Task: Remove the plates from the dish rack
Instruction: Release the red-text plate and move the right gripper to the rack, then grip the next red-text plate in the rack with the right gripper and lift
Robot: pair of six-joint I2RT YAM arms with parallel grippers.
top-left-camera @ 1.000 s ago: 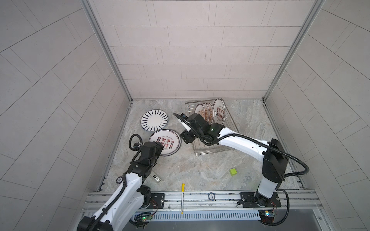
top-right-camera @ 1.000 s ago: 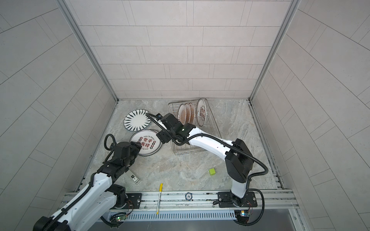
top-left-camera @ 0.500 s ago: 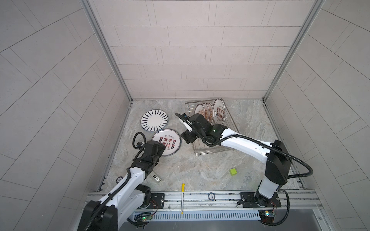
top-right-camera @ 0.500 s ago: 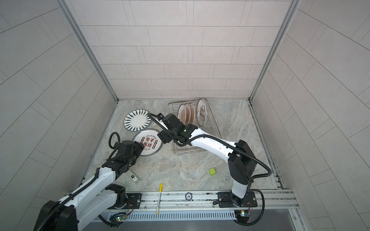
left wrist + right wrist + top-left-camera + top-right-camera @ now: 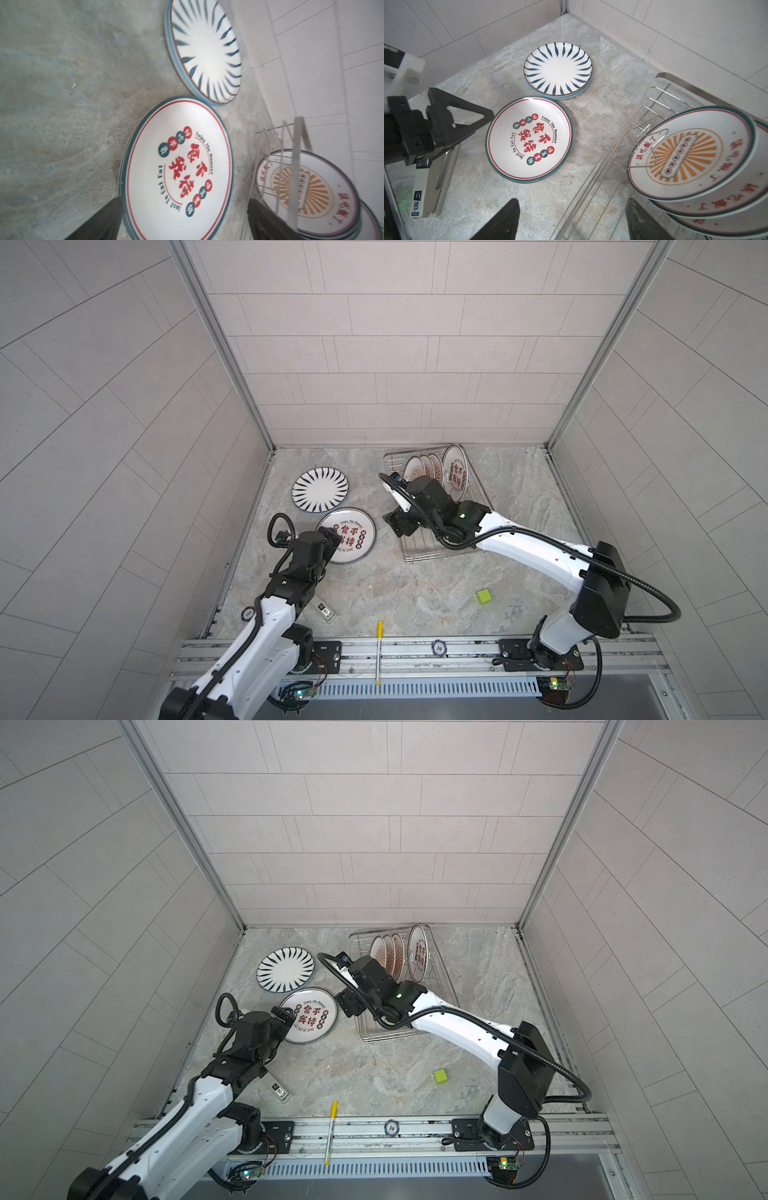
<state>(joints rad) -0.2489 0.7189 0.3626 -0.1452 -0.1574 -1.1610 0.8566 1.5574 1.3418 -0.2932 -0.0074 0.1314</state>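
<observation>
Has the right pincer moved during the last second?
Yes. In both top views the right pincer has shifted slightly to the right, closer to the dish rack, which has stayed put.

On the marbled tabletop you will find a green cube well apart from a grey labelled device, while a yellow pen lies across the front rail, near a round chip marked "10".

Left arm: lower left, bent; left gripper jaws spread wide. Right arm: extended from lower right toward centre; right gripper jaws apart, empty.
</observation>
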